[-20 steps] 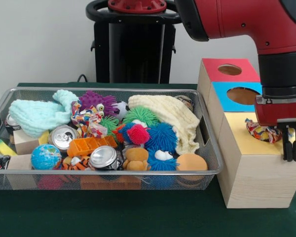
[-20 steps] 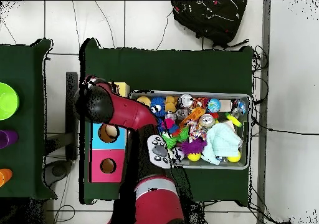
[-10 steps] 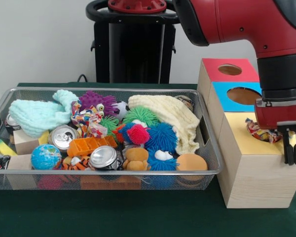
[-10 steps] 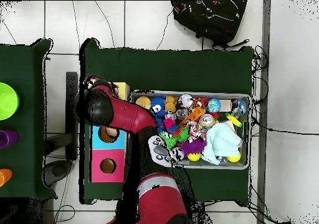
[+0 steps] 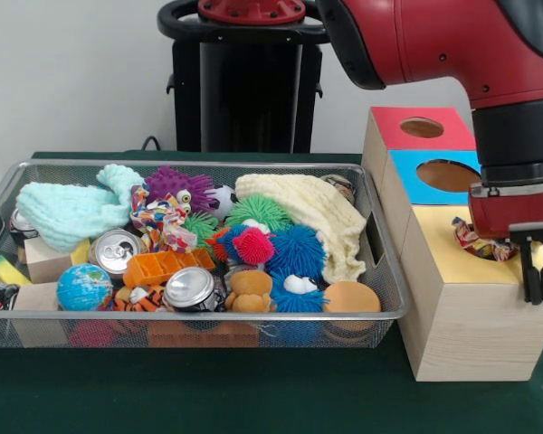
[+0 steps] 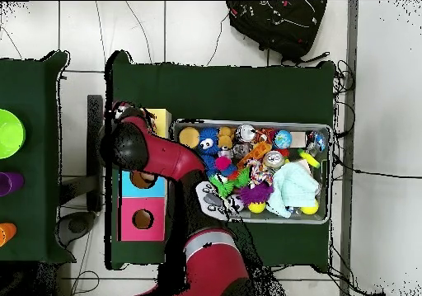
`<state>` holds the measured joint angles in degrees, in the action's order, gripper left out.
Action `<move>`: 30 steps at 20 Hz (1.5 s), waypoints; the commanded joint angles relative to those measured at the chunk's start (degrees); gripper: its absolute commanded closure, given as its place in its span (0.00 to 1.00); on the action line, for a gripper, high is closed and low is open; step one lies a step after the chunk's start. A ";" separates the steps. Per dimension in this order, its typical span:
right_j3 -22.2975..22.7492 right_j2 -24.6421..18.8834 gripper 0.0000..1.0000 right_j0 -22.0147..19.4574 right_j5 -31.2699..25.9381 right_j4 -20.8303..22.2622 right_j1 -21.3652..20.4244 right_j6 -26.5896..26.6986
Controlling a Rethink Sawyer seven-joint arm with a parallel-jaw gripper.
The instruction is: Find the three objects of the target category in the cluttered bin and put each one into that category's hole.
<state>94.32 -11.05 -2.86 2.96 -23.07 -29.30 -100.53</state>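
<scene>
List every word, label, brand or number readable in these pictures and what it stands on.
None can be read.
Soda cans in the bin: only tops show, no print legible.
Globe ball: map markings too small to read.
Coloured box tops: plain, no signs.

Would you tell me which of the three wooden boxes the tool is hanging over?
The yellow-topped box, nearest the camera in the front view; the tool hangs at its front edge, while the blue-topped and red-topped boxes stand behind.
</scene>
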 commanded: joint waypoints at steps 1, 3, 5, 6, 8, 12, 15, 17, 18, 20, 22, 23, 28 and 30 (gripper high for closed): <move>7.59 -5.85 1.00 -2.02 0.71 0.86 2.85 -14.77; 7.68 -5.94 1.00 -2.08 0.97 0.84 2.89 -14.69; 7.67 -5.93 1.00 -2.12 0.97 0.85 2.88 -14.55; 7.65 -6.01 1.00 -2.25 0.74 0.86 2.82 -14.40; 7.60 -5.79 1.00 -2.23 0.18 0.66 2.42 -14.14; 7.35 -1.68 1.00 -0.15 -6.83 -1.59 -1.67 -12.48; 5.41 5.11 1.00 3.14 -17.83 -2.32 -6.79 -11.79; 3.31 8.95 1.00 4.72 -24.78 -1.44 -9.27 -11.90; 2.45 10.02 1.00 5.08 -27.23 -0.82 -9.99 -11.94; 0.32 11.97 1.00 5.49 -31.69 0.38 -11.03 -12.10; -0.99 13.02 1.00 5.81 -34.05 1.08 -11.35 -12.28; -1.84 13.43 1.00 5.85 -35.01 1.31 -11.20 -12.29; -4.56 15.68 1.00 6.99 -38.98 2.18 -11.53 -13.16; -7.60 18.01 1.00 8.10 -43.86 3.45 -12.09 -14.17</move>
<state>91.81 1.59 4.75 -31.27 -22.90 -40.28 -100.53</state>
